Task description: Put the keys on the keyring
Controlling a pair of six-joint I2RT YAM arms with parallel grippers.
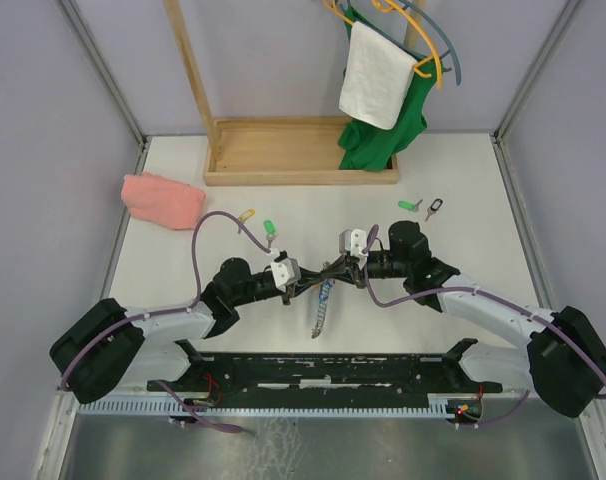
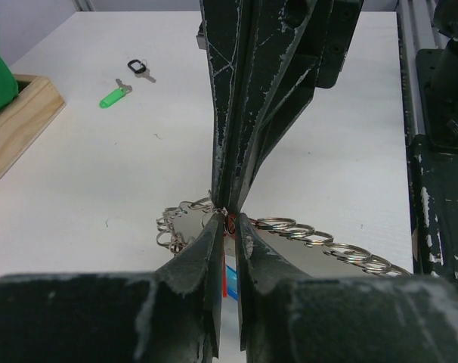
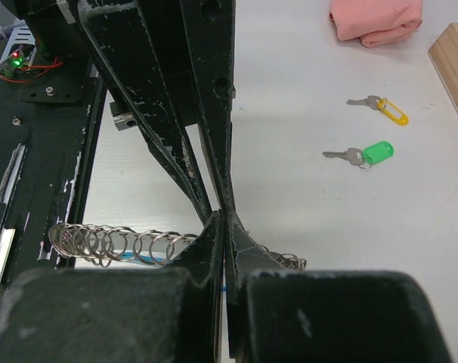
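We see the two grippers meet at mid-desk (image 1: 463, 200). The right gripper (image 3: 224, 219) is pressed together, its tips at the keyring (image 1: 321, 310), whose chain trails toward the near edge. The left gripper (image 2: 227, 227) pinches the red-tagged key (image 2: 224, 276), touching that chain. Loose keys (image 1: 269, 228) lie farther back, two left and two right.

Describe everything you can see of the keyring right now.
The keyring is a chain of linked silver metal rings with a light-blue plastic piece, held up above the white table. At its far end the right gripper is shut on it, while the left gripper pinches a red tag there.
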